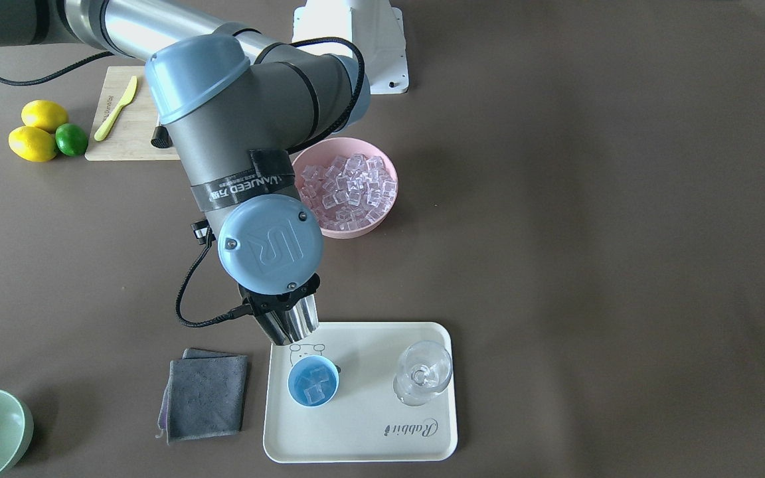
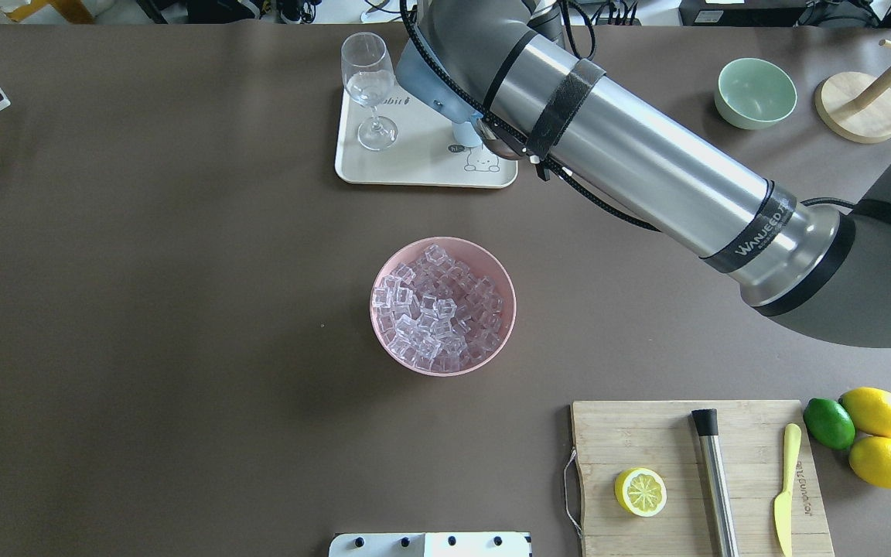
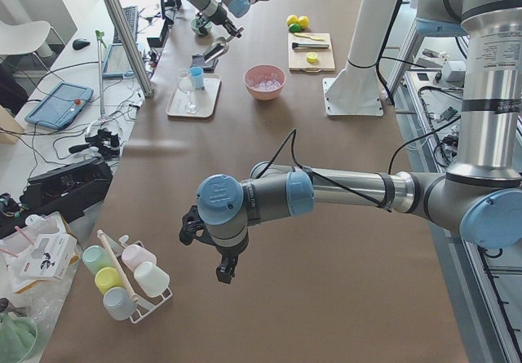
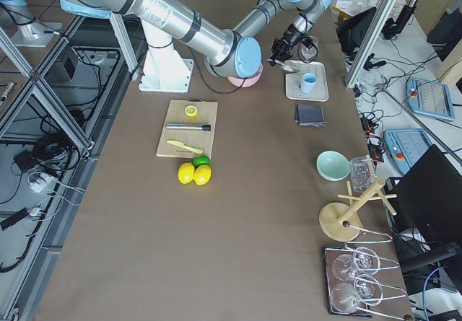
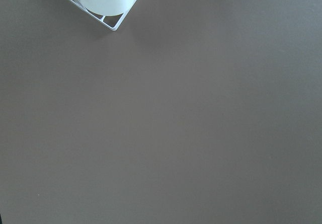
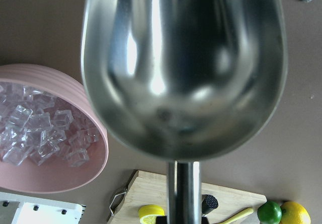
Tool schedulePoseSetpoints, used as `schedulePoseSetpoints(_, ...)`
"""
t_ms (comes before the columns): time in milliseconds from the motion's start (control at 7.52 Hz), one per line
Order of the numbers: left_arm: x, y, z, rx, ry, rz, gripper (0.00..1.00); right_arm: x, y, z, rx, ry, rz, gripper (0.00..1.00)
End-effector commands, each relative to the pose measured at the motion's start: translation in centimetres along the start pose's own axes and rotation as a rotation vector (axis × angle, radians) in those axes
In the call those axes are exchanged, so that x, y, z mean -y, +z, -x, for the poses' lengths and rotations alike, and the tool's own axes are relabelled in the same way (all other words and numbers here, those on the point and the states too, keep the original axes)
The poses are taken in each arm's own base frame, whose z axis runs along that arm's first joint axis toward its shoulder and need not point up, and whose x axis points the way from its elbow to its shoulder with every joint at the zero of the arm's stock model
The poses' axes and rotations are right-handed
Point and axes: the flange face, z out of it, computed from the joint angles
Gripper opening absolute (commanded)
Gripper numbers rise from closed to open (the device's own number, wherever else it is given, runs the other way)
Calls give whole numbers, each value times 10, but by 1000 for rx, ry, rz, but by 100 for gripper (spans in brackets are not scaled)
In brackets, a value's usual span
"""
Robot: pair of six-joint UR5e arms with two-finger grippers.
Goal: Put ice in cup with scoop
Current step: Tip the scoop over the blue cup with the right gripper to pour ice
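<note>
Brown table (image 1: 588,232) spreads out under everything. Over it, the right gripper (image 1: 281,300) is mostly hidden under the arm's round blue cap. It is closed on the handle of the scoop (image 1: 293,324) and holds it up in the air. In the right wrist view the shiny inside of the scoop fills most of the picture, and its handle runs down to the bottom edge.

The scoop's open end points down at the robot's side of the white tray (image 1: 362,438). It is just beside the cup (image 1: 295,388) but not touching it. The cup stands on the tray and has some ice (image 1: 314,386) in it. A clear glass (image 1: 424,372) stands on the same tray, apart from the cup.

Much more ice sits in a pink bowl (image 1: 382,222) in the middle of the table. A grey cloth (image 1: 204,398) lies beside the tray. Far off are a wooden board (image 1: 131,143), two lemons (image 1: 44,114) and a lime (image 1: 72,139).

The left gripper (image 3: 222,272) hangs over bare table near a white rack (image 3: 157,302). It is open.
</note>
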Motion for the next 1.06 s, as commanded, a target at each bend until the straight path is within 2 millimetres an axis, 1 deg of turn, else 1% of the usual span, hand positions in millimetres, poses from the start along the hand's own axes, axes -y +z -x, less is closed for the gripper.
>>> schedulePoseSetpoints(0, 0, 0, -1, -4, 0, -2, 98, 0, 0, 0, -1, -5, 0, 0)
schedulePoseSetpoints(266, 0, 1, 0, -7, -1, -2, 98, -1, 1, -1, -1, -6, -1, 0)
schedulePoseSetpoints(399, 0, 1, 0, -7, -1, -2, 98, -8, 5, -3, -2, -22, -18, 0)
schedulePoseSetpoints(532, 0, 1, 0, -7, -1, -2, 98, -18, 18, -14, -3, -35, -38, 0)
schedulePoseSetpoints(665, 0, 1, 0, -8, -2, -1, 98, -31, 30, -24, -13, -48, -59, 0)
schedulePoseSetpoints(798, 0, 2, 0, -8, -1, 0, 98, -55, 46, -37, -16, -65, -99, 0)
schedulePoseSetpoints(931, 0, 2, 0, -8, -1, 0, 98, -83, 66, -53, -10, -60, -134, 0)
